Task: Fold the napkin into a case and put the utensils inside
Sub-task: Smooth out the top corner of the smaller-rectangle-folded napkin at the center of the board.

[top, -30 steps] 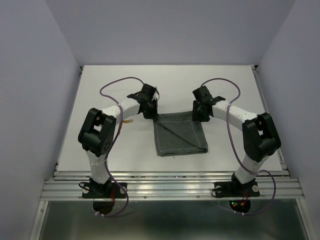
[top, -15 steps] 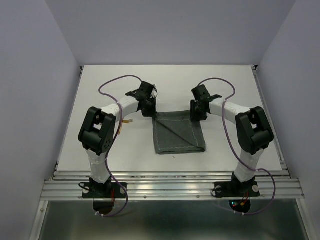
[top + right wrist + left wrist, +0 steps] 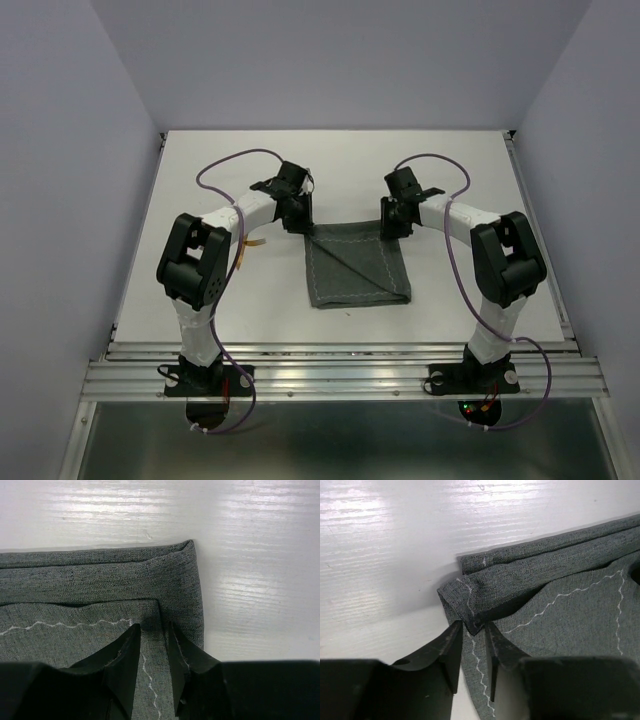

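A white tabletop (image 3: 200,170) sits boxed in by pale lilac walls (image 3: 70,150), with a metal rail (image 3: 340,375) along its near edge. One napkin (image 3: 358,272), folded to a rectangle with a diagonal flap, lies at the middle. Two arms reach to its far corners.

Only the overhead view shows a gold sliver of utensil (image 3: 257,241) beside the left forearm; how many pieces there are I cannot tell. Only the wrist views show the jaws up close. The left pincer (image 3: 472,626) stands narrowly parted at a rolled corner fold. The right pincer (image 3: 152,627) stands narrowly parted over flat, layered cloth with a stitched line between its fingers.
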Motion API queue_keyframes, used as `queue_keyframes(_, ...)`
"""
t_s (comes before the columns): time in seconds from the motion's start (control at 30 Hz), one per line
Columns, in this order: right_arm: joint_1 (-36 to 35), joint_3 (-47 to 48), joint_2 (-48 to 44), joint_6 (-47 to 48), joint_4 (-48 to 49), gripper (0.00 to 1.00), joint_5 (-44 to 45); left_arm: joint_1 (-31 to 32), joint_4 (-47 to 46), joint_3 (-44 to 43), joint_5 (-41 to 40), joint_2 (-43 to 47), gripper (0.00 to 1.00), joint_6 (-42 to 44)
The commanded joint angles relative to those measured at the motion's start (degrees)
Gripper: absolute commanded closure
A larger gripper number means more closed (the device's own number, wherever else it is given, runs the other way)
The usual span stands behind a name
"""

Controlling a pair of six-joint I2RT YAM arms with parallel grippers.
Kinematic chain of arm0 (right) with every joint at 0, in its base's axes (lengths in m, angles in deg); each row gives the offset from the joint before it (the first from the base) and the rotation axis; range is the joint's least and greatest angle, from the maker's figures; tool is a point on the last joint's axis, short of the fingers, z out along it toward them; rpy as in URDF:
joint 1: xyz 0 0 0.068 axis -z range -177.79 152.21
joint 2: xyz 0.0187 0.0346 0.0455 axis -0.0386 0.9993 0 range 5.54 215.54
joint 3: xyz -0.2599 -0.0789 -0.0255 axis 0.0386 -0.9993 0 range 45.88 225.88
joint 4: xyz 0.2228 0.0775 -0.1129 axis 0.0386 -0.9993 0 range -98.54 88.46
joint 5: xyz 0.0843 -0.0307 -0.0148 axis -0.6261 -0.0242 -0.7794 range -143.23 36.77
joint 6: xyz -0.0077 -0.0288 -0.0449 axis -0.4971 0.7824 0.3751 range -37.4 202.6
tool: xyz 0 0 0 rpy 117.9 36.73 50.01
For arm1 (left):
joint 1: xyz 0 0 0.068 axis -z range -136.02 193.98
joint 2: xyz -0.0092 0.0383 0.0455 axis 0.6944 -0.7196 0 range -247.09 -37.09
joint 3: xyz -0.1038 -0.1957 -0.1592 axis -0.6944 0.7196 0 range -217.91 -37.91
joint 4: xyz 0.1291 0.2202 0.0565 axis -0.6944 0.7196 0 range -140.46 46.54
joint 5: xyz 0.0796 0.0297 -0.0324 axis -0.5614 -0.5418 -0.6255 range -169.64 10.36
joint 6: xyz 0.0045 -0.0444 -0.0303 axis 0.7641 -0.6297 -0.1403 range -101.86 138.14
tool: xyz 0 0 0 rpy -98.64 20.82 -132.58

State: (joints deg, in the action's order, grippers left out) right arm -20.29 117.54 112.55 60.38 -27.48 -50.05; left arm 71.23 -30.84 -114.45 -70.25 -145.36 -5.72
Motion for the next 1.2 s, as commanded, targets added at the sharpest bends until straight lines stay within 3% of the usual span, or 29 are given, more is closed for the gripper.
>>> queue_keyframes(0.0,0.27,2.08,-0.83,0.77,2.47,0.66,-1.95,-0.26,0.77,-2.66,-0.33,-0.1,0.63,0.83)
queue_keyframes(0.13,0.27,2.52,-0.13,0.95,2.47,0.66,-2.21,-0.35,1.12,-2.74,-0.68,0.69,0.47,0.92)
queue_keyframes(0.3,0.27,2.87,1.02,1.04,2.82,0.66,-2.65,-0.35,2.18,-2.66,-1.83,2.71,0.39,0.92)
queue_keyframes(0.63,0.27,4.1,2.6,1.21,2.82,0.75,-1.69,-0.35,3.94,-2.75,-2.8,6.66,0.39,1.09)
queue_keyframes(0.8,0.27,4.72,3.39,1.21,2.82,0.64,-0.72,-0.35,4.2,-1.43,-2.8,8.6,0.39,1.01)
queue_keyframes(0.9,0.27,5.07,4.09,1.04,2.82,0.63,-0.37,-0.35,4.11,0.06,-2.8,10.27,0.39,0.74)
queue_keyframes(1.0,0.27,5.42,4.97,0.95,2.82,0.69,-0.98,-0.35,4.11,1.56,-2.71,11.76,0.39,0.48)
queue_keyframes(1.17,0.27,5.6,4.62,0.25,2.91,0.97,-1.16,-0.35,3.85,3.23,-2.53,13.52,0.39,0.04)
